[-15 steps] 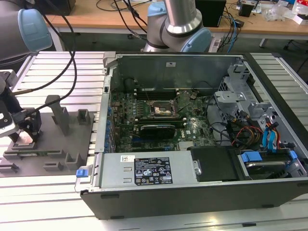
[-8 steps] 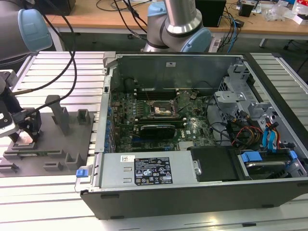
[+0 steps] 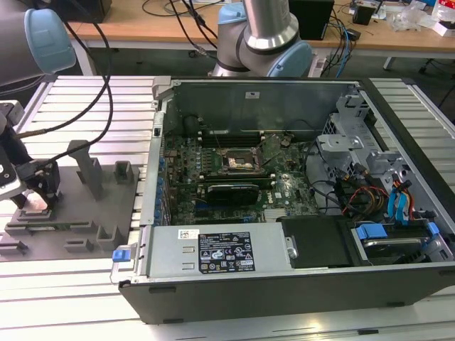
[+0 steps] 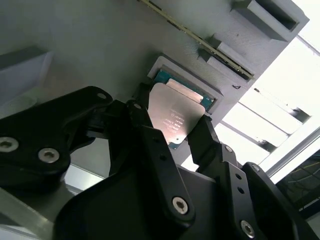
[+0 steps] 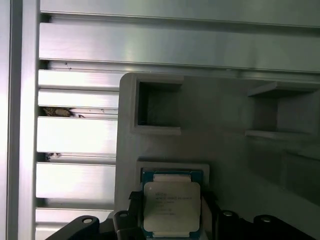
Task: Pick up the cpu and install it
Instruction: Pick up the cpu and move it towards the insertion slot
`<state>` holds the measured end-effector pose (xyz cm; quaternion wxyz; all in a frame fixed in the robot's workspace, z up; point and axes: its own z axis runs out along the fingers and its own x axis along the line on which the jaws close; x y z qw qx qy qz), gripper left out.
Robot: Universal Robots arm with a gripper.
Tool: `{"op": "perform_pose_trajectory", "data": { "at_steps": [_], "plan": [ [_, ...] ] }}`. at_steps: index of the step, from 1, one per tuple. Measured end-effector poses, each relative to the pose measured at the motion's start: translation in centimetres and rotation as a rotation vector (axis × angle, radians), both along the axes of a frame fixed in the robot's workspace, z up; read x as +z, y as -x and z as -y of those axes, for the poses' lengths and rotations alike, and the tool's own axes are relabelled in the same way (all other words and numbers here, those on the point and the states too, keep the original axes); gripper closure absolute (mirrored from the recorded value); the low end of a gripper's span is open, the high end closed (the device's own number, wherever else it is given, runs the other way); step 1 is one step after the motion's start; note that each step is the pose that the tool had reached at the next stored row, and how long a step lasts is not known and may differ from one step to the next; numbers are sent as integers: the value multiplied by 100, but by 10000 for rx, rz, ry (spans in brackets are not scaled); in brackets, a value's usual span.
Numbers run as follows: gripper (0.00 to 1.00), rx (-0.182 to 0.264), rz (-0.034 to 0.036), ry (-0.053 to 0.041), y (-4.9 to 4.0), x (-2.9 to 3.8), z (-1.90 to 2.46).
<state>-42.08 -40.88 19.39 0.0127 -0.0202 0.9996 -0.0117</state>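
Exterior view: I get high oblique look down over slatted bench [image 3: 128, 114], open computer case [image 3: 284, 177] centre, grey tray [image 3: 71, 213] at exterior view's left, mid-range. First wrist view: close, facing down onto tray past gripper [image 5: 172, 215]. Second wrist view: closer still, slanted, from behind gripper. Both wrist views share cpu [image 5: 171, 200] in tray recess, my best reference.

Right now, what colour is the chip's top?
The chip is pale silver on top, teal at the edge; clearest in the first wrist view.
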Motion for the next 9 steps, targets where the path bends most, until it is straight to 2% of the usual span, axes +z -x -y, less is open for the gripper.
{"op": "perform_pose_trajectory", "data": {
  "at_steps": [9],
  "plan": [
    [45,0,0,1,0,86,0]
  ]
}}
